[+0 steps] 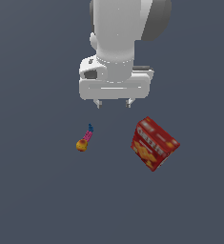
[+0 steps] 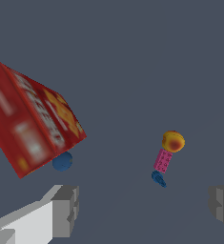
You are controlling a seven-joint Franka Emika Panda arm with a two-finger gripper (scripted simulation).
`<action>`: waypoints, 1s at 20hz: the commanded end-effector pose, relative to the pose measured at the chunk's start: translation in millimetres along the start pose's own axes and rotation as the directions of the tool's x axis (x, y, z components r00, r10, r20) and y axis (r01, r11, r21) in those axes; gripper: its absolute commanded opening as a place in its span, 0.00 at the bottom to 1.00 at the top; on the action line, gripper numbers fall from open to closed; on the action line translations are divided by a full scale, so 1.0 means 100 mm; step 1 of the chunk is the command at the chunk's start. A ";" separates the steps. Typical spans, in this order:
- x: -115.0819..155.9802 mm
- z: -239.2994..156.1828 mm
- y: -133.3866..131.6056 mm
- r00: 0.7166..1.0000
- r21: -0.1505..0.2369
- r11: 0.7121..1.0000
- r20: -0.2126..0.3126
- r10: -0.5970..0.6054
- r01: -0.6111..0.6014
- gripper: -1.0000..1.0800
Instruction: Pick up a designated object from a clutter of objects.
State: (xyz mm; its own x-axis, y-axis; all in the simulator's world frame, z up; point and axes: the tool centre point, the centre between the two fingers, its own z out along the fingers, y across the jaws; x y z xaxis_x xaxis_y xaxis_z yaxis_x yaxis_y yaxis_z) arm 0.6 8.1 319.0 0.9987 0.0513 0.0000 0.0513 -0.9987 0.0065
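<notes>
The small magenta-pink studded brick (image 1: 87, 136) lies on the grey floor between a tiny blue piece (image 1: 90, 127) and a small yellow-red ball (image 1: 81, 145). In the wrist view the brick (image 2: 163, 160) touches the ball (image 2: 173, 141) and the blue piece (image 2: 158, 179). My gripper (image 1: 113, 103) is open and empty. It hangs above the floor, to the exterior view's right of the brick. Its fingers (image 2: 66, 211) stand wide apart in the wrist view.
A large red cracker box (image 1: 154, 143) lies tilted at the exterior view's right; it also shows in the wrist view (image 2: 32, 125). A small blue round thing (image 2: 62, 161) sits at the box's edge in the wrist view.
</notes>
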 end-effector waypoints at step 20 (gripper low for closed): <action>0.00 0.07 0.20 0.999 0.005 1.000 -0.026 0.019 -0.019 0.96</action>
State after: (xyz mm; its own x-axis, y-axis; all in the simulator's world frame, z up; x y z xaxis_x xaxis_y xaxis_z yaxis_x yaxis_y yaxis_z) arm 0.9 -9.3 317.9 0.9988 0.0400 0.0278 0.0399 -0.9992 0.0035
